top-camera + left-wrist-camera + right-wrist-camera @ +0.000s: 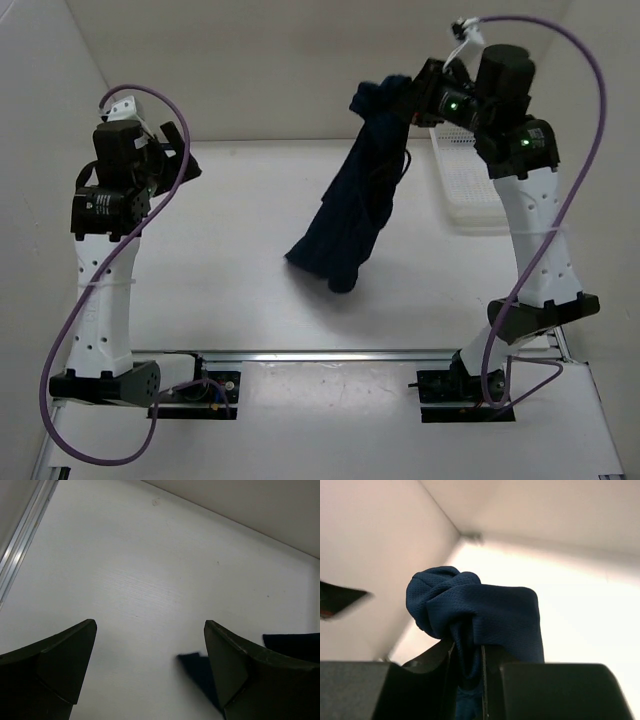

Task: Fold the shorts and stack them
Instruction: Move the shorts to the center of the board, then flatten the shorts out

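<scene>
The dark navy shorts [352,205] hang in a long bunch from my right gripper [408,95], raised high at the back right; their lower end hangs free above the table. A thin drawstring [404,165] dangles beside them. In the right wrist view a wad of the mesh cloth [485,612] is pinched between the jaws of the right gripper [467,647], which stand narrowly apart around it. My left gripper [186,152] is raised at the left, well away from the cloth. In its own view the left gripper [150,625] is wide open and holds nothing, with a corner of the shorts [197,670] hanging beyond.
A white mesh basket [470,195] stands at the back right, behind the right arm. White walls close in the table at the back and left. An aluminium rail [350,354] runs along the near edge between the arm bases.
</scene>
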Robot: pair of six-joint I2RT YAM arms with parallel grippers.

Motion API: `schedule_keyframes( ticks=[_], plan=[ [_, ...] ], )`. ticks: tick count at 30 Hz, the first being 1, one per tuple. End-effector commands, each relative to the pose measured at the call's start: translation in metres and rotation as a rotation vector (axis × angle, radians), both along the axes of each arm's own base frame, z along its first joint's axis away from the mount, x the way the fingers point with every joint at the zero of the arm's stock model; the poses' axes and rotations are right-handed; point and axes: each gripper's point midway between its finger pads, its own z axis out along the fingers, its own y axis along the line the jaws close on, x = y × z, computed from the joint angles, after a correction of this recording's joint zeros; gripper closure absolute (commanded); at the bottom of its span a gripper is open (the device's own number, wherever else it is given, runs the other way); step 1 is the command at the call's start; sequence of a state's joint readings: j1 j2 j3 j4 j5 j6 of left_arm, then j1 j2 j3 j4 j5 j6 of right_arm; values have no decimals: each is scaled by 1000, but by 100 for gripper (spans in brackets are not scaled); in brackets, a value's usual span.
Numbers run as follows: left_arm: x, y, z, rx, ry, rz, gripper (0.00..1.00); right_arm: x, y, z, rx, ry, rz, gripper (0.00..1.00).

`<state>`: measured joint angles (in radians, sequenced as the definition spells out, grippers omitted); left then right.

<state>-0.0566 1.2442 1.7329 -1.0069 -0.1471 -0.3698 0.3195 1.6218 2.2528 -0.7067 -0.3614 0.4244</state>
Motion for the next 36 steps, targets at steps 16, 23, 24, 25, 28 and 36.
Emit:
schedule_keyframes(
  ticks=[16,23,24,25,28,36],
  plan=[
    [-116,-111,-237,-407,598,-184,0,-89,-66,-343,-362,748,-284,25],
    [-155,-133,-304,-451,810,-125,0,-131,-38,-385,-441,809,-196,2],
    [-160,-134,-315,-444,843,-119,0,-132,-30,-388,-451,803,-173,2],
    [-158,-134,-319,-440,854,-114,0,-126,-22,-383,-442,782,-162,2],
    [-166,-141,-336,-381,932,-127,0,-117,-6,-390,-507,759,-132,2],
    [-162,-137,-352,-302,960,-73,25,-96,-2,-421,-683,730,-158,34]
  ],
)
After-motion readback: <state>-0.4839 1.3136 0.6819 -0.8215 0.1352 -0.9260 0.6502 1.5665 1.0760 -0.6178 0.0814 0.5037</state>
